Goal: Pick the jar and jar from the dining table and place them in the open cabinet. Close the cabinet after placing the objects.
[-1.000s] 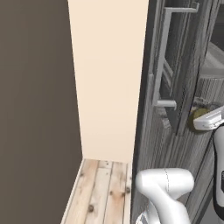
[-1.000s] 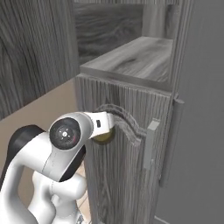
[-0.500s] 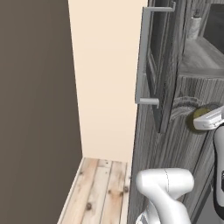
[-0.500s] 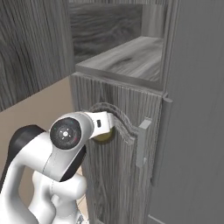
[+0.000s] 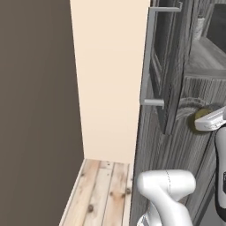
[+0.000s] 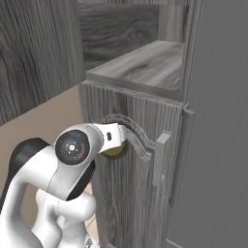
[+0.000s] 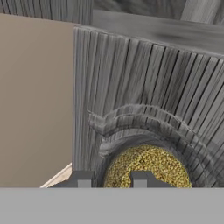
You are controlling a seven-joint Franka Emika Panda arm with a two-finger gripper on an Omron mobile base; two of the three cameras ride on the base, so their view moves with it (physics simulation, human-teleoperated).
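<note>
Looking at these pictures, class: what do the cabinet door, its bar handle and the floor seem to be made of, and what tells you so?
Cabinet door: likely wood or wood veneer, dark grey and matt, with streaky grain and a carved arch.
Bar handle: probably metal, a smooth, pale silver bar with squared ends.
Floor: seemingly light wooden planks, with seams and dark knots showing.

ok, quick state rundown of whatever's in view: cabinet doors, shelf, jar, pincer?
upper cabinet door: swung open, its bar handle on the free edge
lower cabinet door: shut, arched panel facing the arm
cabinet shelf: exposed, a pale jar or bottle standing on it
olive-yellow jar: held off any surface, against the lower door
pincer: shut on the olive-yellow jar
</note>
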